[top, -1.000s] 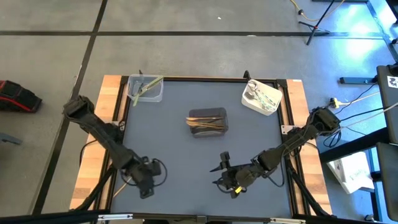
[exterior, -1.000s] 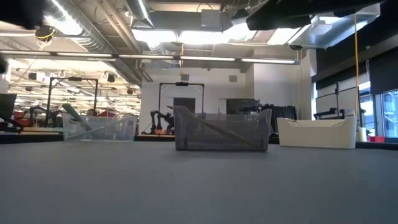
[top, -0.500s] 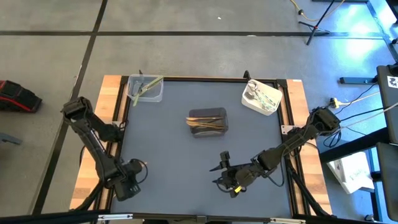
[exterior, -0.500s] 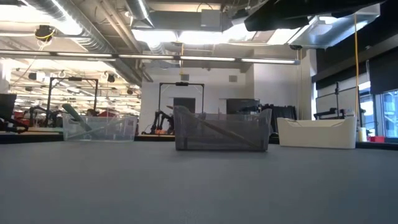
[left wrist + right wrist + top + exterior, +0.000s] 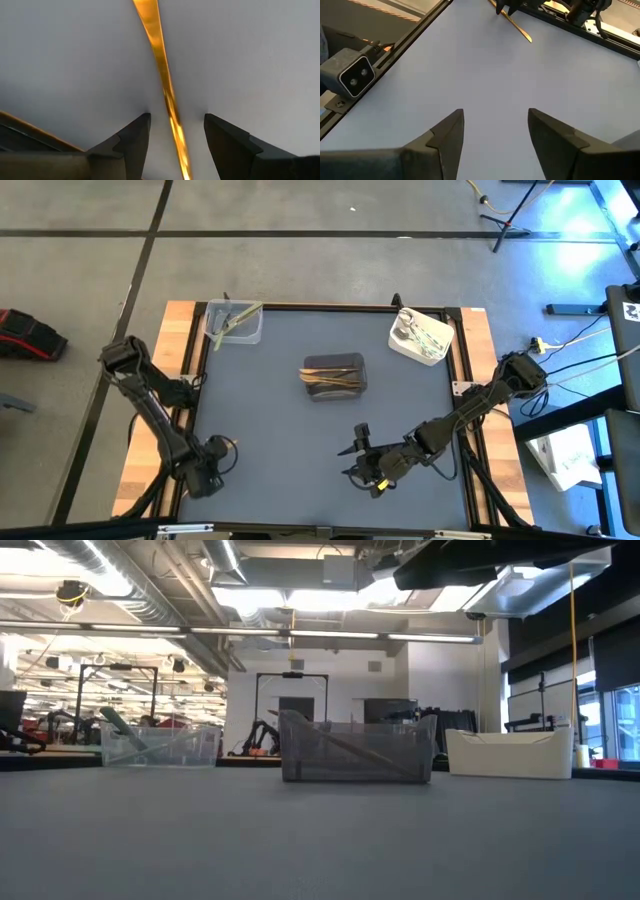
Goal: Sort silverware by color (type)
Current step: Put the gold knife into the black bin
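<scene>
One orange utensil [image 5: 159, 60] lies flat on the grey mat near the table's near left corner; in the right wrist view the orange utensil [image 5: 517, 27] shows far off. My left gripper [image 5: 175, 117] points down over it, open, one finger on each side of the handle and apart from it. From above, my left gripper [image 5: 207, 467] hides most of it. My right gripper [image 5: 358, 460] waits open over the near middle of the mat. Other silverware lies in three containers.
At the far left stands a clear container [image 5: 235, 323] with olive-green utensils. A dark grey one [image 5: 335, 376] with tan utensils is at the middle, and a white one [image 5: 421, 338] with silver utensils is far right. The low camera [image 5: 349, 75] sits at the near edge.
My left gripper has gone toward the table's left edge and down, rolling about its wrist, and now stands over the orange utensil. My right gripper has kept still.
</scene>
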`<control>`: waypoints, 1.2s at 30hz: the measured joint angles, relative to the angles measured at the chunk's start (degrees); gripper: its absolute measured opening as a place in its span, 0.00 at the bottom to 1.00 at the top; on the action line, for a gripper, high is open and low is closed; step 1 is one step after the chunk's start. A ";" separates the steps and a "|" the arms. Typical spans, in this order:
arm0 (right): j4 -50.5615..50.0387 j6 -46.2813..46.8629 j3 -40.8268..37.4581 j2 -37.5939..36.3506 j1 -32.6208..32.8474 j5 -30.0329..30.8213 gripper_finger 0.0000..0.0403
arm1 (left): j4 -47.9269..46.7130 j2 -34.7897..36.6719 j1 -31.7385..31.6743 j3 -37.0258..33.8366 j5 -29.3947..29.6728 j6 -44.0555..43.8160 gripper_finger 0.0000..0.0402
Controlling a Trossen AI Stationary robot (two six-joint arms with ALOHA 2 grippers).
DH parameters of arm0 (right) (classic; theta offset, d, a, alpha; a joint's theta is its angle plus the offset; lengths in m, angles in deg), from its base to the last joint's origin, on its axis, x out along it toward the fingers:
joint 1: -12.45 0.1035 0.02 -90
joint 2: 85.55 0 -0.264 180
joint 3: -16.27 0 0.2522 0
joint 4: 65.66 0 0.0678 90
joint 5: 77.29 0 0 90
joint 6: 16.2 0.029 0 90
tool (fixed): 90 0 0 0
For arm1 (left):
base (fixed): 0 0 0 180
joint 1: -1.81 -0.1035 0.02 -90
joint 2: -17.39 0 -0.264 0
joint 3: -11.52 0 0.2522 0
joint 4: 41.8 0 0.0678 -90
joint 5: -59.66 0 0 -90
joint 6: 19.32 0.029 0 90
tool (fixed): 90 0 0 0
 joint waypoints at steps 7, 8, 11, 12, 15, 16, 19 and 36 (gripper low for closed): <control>0.09 0.00 0.00 0.00 0.00 0.00 0.52 | 0.39 0.02 -0.03 -1.40 -0.84 0.51 0.40; 0.09 0.00 0.00 0.00 0.00 0.00 0.52 | 0.56 0.02 -0.03 -1.44 -0.79 0.83 0.38; 0.23 0.00 0.00 0.00 0.00 0.00 0.52 | 0.27 0.00 -0.01 -1.54 -0.79 1.54 0.29; 0.36 0.00 0.00 0.00 0.00 0.00 0.52 | 0.16 -0.02 -0.01 -1.54 -0.79 1.55 0.25; 0.45 0.01 0.00 0.00 0.00 0.00 0.52 | -0.13 -0.04 0.01 -1.58 -0.61 1.57 0.16; 0.45 0.01 0.00 0.00 0.00 0.00 0.52 | -0.24 -0.04 0.03 -1.58 -0.45 1.57 0.13; 0.46 0.00 0.00 0.00 0.00 0.00 0.52 | -0.14 -0.04 0.03 -1.58 -0.09 1.54 0.06; 0.61 1.87 0.02 0.00 0.00 1.02 0.52 | -0.90 -0.51 0.10 4.77 9.82 10.32 0.04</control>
